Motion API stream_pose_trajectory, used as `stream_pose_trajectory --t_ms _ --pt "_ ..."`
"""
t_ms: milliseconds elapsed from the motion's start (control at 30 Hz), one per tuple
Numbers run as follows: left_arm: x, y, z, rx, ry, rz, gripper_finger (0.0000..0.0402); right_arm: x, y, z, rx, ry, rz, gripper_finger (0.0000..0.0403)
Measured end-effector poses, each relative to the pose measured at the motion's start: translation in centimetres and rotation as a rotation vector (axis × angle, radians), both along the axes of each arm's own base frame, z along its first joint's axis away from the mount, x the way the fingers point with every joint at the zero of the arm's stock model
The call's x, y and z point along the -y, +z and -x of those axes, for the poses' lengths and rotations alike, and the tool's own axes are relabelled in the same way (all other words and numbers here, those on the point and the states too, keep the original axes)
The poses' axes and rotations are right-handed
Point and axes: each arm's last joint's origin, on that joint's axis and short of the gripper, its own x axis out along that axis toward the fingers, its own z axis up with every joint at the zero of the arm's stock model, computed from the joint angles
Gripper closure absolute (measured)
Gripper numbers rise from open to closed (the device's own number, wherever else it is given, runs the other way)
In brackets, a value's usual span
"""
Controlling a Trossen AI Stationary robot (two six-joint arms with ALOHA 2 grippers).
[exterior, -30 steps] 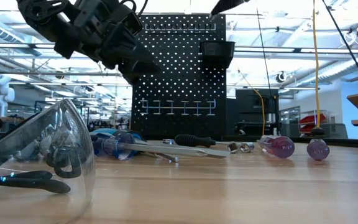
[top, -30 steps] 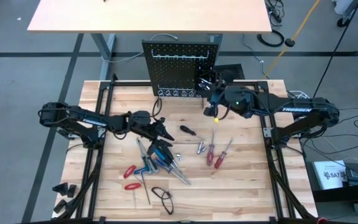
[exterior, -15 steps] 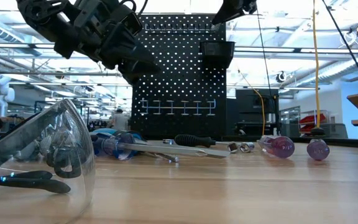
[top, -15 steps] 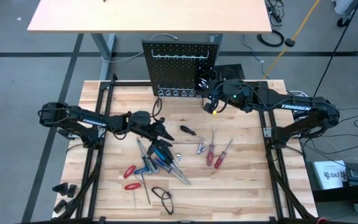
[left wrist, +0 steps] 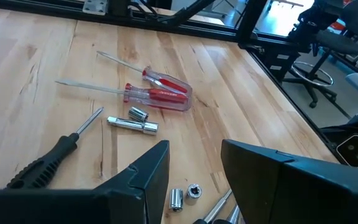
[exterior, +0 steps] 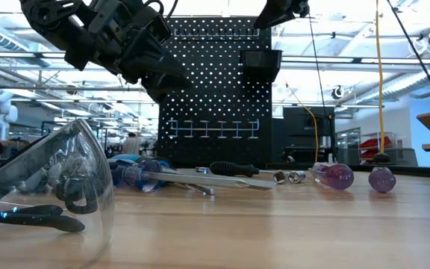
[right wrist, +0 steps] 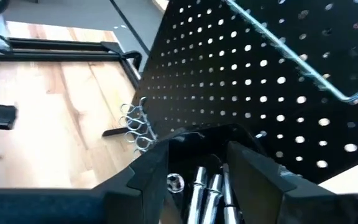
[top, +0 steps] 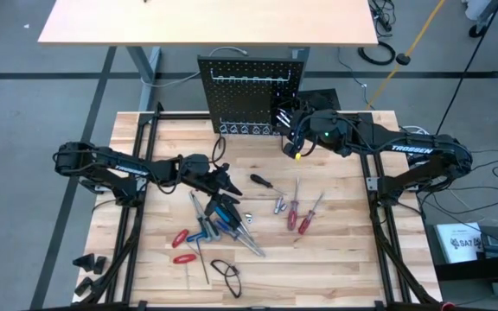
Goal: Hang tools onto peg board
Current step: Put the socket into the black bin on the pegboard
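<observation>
The peg board [top: 251, 95] stands upright at the table's [top: 344, 259] far edge, with a small black bin [right wrist: 216, 168] on its right side; the right wrist view shows silver bits [right wrist: 207, 186] already lying in that bin. The right gripper [right wrist: 194, 163] hangs directly over the bin, its fingers spread with nothing visible between them, so the drop looks complete. To finish well, it should rise straight up until the fingers clear the bin's rim and the hooks [right wrist: 135, 127] beside it, and only then swing back toward the table, since a sideways pull could catch the bin or rock the board. Most tools are not yet hung: two red screwdrivers [left wrist: 157, 93], a black screwdriver [left wrist: 48, 155], loose sockets [left wrist: 135, 118] and a pile with pliers [top: 180, 246] near the middle. The left gripper [left wrist: 194, 168] hovers low above these, fingers parted and empty. Glasses [exterior: 43, 179] lie near the front edge, well apart from the work.
</observation>
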Motion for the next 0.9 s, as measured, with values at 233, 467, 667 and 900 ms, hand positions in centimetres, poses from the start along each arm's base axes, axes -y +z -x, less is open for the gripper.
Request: stream_pose_trajectory --t_ms 233,467,667,900 --pt "0.0 -0.1 0.0 -0.006 0.0 0.001 0.0249 -1.9 -0.6 -0.4 -0.002 0.33 -0.224 0.0244" --pt "0.0 -0.1 0.0 -0.006 -0.001 0.001 0.0249 -4.6 -2.0 -0.9 -0.078 0.51 -0.431 0.0243" --pt "1.6 0.0 0.0 0.018 -0.08 -0.049 0.0249 -6.9 -4.6 -2.4 -0.194 0.527 -0.516 0.0243" --pt "3.1 0.2 -0.3 0.036 -0.005 -0.146 0.0249 -9.3 -8.9 -4.6 -0.337 0.556 -0.534 0.0243"
